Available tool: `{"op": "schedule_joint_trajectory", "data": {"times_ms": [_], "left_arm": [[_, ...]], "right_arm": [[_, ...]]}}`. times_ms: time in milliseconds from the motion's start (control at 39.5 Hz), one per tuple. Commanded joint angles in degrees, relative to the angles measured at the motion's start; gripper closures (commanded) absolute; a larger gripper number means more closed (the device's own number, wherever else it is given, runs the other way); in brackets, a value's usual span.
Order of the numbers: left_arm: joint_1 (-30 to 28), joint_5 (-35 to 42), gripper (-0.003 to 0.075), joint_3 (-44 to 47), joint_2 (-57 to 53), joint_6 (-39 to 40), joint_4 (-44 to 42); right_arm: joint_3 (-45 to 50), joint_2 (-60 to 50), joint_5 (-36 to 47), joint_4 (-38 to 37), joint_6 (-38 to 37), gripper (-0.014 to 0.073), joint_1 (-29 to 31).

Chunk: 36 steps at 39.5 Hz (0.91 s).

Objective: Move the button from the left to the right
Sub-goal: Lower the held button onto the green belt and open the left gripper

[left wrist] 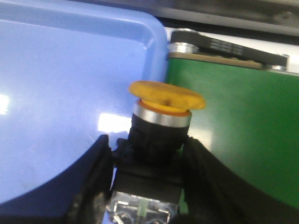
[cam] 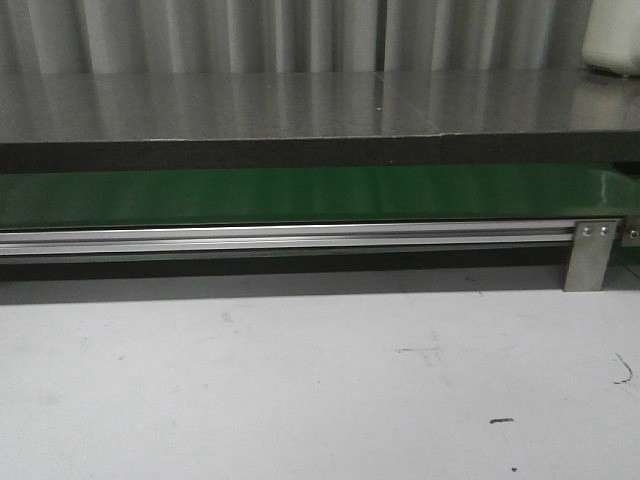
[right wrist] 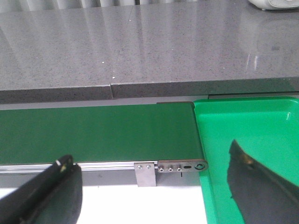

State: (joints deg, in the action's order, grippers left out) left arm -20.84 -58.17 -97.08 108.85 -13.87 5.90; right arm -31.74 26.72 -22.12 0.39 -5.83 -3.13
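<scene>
In the left wrist view my left gripper (left wrist: 149, 161) is shut on the button (left wrist: 161, 126), a black blocky body with a silver ring and a round orange-yellow cap. It hangs over the edge where the blue tray (left wrist: 60, 93) meets the green belt (left wrist: 233, 135). In the right wrist view my right gripper (right wrist: 154, 186) is open and empty, its fingers (right wrist: 51, 191) spread over the belt's (right wrist: 93, 130) end and the green tray (right wrist: 243, 126). Neither gripper nor the button shows in the front view, only the belt (cam: 300, 195).
A grey stone counter (cam: 300, 105) runs behind the belt. An aluminium rail (cam: 280, 238) with a bracket (cam: 590, 255) fronts the belt. The white table (cam: 300, 380) lies in front. A white object (cam: 612, 40) sits at the counter's far right.
</scene>
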Motion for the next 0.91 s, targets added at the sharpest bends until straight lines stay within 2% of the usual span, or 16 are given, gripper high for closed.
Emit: {"op": "schedule_joint_trajectory", "data": {"times_ms": [0, 279, 380, 456, 684, 760, 887], "left_arm": [[2.52, -2.46, 0.0578, -1.77, -3.66, 0.73, 1.43], [8.79, -2.14, 0.0577, -0.27, -0.64, 0.73, 2.7], [9.9, -1.41, 0.0549, -0.27, 1.67, 1.36, 2.7], [10.11, -1.54, 0.0489, -0.27, 2.36, 1.32, 3.93], [10.11, -1.8, 0.0202, -0.38, 2.07, 0.84, 7.46], [10.67, -2.81, 0.0169, -1.21, 1.47, 0.18, 9.07], [12.81, -6.54, 0.0169, -5.55, -0.22, -0.42, 9.42]], "right_arm": [[-2.02, 0.67, 4.81, -0.02, 0.37, -0.0052, 0.31], [-2.02, 0.67, 4.81, -0.02, 0.37, -0.0052, 0.31], [-2.02, 0.67, 4.81, -0.02, 0.37, -0.0052, 0.31], [-2.02, 0.67, 4.81, -0.02, 0.37, -0.0052, 0.31], [-2.02, 0.67, 4.81, -0.02, 0.37, -0.0052, 0.31], [-2.02, 0.67, 4.81, -0.02, 0.37, -0.0052, 0.31], [-2.02, 0.67, 4.81, -0.02, 0.37, -0.0052, 0.31]]}}
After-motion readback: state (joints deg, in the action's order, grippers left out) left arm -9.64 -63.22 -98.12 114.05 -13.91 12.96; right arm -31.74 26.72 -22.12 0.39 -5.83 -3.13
